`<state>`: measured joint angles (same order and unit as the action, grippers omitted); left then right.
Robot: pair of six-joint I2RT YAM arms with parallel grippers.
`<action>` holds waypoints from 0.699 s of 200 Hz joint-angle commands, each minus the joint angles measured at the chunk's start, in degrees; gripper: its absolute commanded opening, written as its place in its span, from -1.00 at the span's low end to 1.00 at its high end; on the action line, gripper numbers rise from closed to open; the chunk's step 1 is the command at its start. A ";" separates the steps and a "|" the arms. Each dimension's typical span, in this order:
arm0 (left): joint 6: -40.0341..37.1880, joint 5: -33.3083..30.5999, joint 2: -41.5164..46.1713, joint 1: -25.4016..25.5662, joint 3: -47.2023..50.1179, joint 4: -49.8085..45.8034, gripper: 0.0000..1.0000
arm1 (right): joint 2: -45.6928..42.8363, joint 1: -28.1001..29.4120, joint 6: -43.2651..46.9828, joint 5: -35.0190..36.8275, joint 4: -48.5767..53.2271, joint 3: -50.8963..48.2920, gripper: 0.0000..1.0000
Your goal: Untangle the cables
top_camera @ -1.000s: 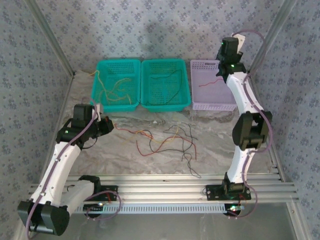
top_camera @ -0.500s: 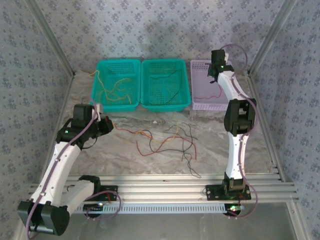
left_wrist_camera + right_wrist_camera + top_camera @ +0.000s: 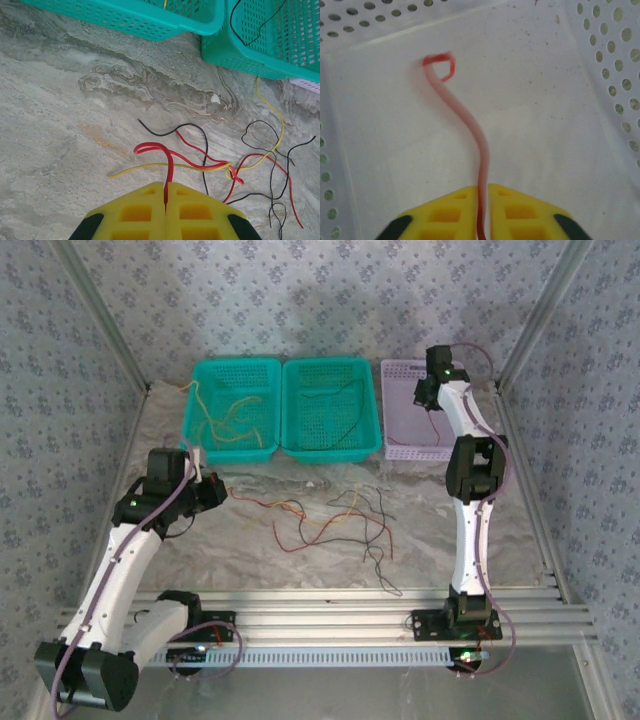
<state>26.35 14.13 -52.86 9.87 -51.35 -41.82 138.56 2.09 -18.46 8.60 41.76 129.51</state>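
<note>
A tangle of red, yellow and black cables [image 3: 340,520] lies on the marbled table in front of the baskets. My left gripper [image 3: 215,488] is at its left end, shut [image 3: 165,184] on one red cable [image 3: 168,162] that loops just ahead of the pads. My right gripper [image 3: 425,402] reaches down into the lilac basket [image 3: 400,450]. Its jaws [image 3: 483,187] stand slightly apart, and a blurred red cable [image 3: 470,120] runs out between them onto the basket floor.
Two teal baskets [image 3: 236,364] [image 3: 330,364] stand left of the lilac one; the left holds yellow cables [image 3: 225,415], the middle a black cable [image 3: 345,405]. Patterned walls close in the table. An aluminium rail [image 3: 330,605] crosses the near edge.
The right arm has swung left and down into the lilac basket with the red cable, and its jaws have parted a little. The left arm has not moved.
</note>
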 commanded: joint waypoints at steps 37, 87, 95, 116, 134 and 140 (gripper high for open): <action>-1.13 -0.11 1.36 0.51 -0.15 0.25 -1.00 | -6.84 0.27 -1.64 0.78 0.79 -1.05 -0.25; -1.04 -0.10 1.29 0.85 -0.14 0.33 -1.00 | -21.82 -0.25 -3.35 1.53 -9.35 -12.55 -0.01; -0.87 -0.02 1.10 0.94 -0.26 0.42 -1.00 | -24.55 0.13 -4.33 -0.70 -10.57 -14.74 0.00; 0.48 0.61 0.99 1.78 -0.24 1.36 -1.00 | -31.46 2.57 -4.33 -13.14 -16.51 -22.64 0.09; 1.05 -0.54 1.08 3.05 -0.46 1.24 -1.00 | -36.18 7.06 -2.68 -22.80 -18.94 -28.58 0.13; 1.29 -0.90 1.14 3.50 -0.55 1.26 -1.00 | -37.77 9.00 -1.96 -24.45 -19.19 -30.95 0.13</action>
<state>26.52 14.04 -52.51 11.86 -51.35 -41.76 105.27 4.56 -21.63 -1.06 26.87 105.75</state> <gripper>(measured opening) 0.047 0.563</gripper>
